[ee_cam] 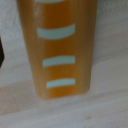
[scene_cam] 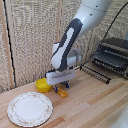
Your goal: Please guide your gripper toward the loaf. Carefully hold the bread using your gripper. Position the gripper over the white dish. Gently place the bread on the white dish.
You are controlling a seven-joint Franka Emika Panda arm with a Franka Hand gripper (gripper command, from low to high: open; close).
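Gripper [scene_cam: 62, 86] low over the bread [scene_cam: 62, 92], wooden table [scene_cam: 90, 102].
Jaws look astride it, grip unclear; yellow bowl [scene_cam: 43, 85] just left, white dish [scene_cam: 30, 108] nearer, left.

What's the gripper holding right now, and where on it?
Cannot tell. The gripper is down over the bread on the table, but neither view shows finger contact; the wrist view shows only the bread close up.
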